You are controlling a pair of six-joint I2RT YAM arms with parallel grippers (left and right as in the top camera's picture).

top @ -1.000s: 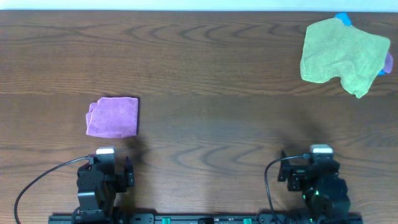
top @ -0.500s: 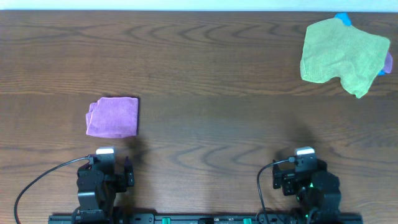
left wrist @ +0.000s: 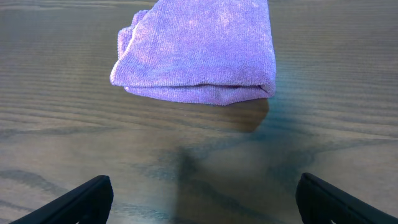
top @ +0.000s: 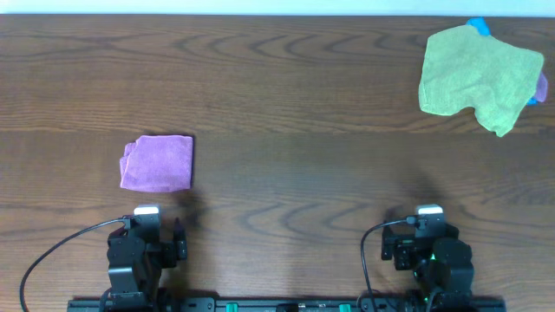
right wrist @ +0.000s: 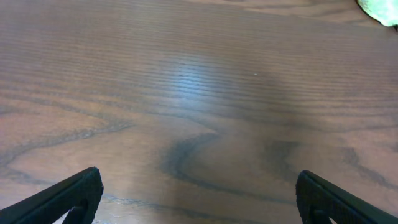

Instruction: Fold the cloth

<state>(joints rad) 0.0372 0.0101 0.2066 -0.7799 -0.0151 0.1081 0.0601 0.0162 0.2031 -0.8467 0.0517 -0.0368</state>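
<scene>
The cloth [top: 157, 162] lies straight ahead of the left jaws, near them but not touching. It is already doubled over, with its rounded fold line facing the jaws [left wrist: 196, 53]. Both the left jaws and the right jaws stand wide apart and hold nothing.

The fold looks close to done, and its weak spot is the bunched, uneven edge on the jaws' left. If another fold is wanted, it probably goes best by pinching all the layers together at the near right corner, where the edges line up cleanly. The corner can then be carried low across the worktop [top: 303, 104] so the soft pile does not drag or spring open.

Nothing lies between the left jaws and the cloth. Ahead of the right jaws there is only bare wood. The green cloth [top: 477, 76] and the blue item [top: 479, 26] peeking from under it sit far ahead and to their right, well apart from the work.
</scene>
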